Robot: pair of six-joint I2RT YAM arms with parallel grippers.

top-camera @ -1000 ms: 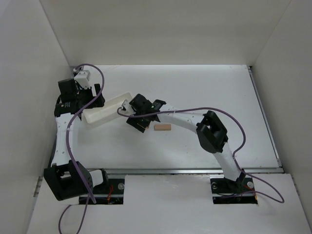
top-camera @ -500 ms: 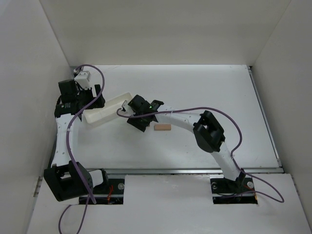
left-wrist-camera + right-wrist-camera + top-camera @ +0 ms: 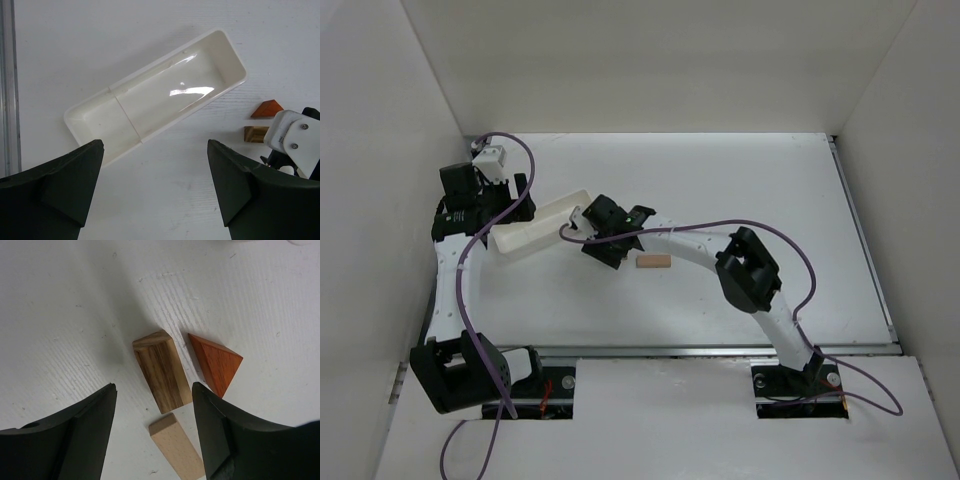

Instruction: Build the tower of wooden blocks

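In the right wrist view a dark striped wooden block (image 3: 161, 371), a reddish-brown triangular piece (image 3: 216, 362) and a pale tan block (image 3: 177, 446) lie loose on the white table. My right gripper (image 3: 154, 432) is open above them, with the tan block's end between its fingers and touching neither. In the top view the right gripper (image 3: 604, 248) hides most of the blocks, and one pale tan block (image 3: 652, 262) lies just right of it. My left gripper (image 3: 155, 190) is open and empty near the tray; it also shows in the top view (image 3: 490, 205).
A long white plastic tray (image 3: 75, 125), empty, lies at an angle at the left (image 3: 535, 228). The triangle (image 3: 267, 108) and dark block (image 3: 255, 134) lie just beyond its end. White walls close in the table on three sides.
My right gripper and its elbow have edged slightly to the left. The left arm and the tray have not moved.
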